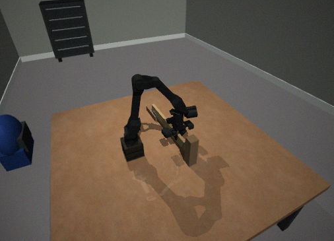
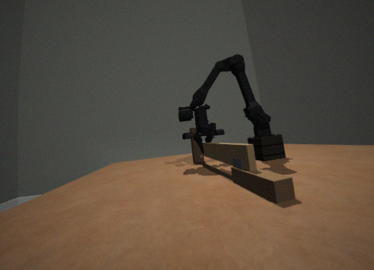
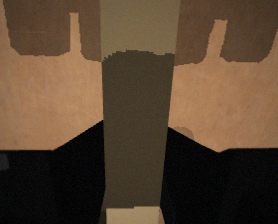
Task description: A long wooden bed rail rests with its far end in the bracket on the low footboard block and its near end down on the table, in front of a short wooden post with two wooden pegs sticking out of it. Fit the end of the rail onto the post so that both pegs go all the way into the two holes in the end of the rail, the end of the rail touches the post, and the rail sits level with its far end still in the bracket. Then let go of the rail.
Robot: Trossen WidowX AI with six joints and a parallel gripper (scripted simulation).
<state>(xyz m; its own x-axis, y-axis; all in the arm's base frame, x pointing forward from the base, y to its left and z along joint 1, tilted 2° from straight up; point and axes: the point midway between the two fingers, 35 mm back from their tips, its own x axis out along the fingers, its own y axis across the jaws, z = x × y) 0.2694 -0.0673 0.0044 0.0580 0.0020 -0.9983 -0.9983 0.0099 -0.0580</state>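
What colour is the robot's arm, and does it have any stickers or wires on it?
The slim jointed arm is plain black all over, standing on a dark boxy base. Its black gripper looks chunky, with a round black part sticking out above it. No stickers, markings or loose wires show.

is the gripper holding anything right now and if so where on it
Yes. The gripper is shut on the wooden bed rail, gripping it across its width near the end by the short post.

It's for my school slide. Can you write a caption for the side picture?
A black robot arm's claw grips a long wooden rail near a short post, its far end at the footboard block.
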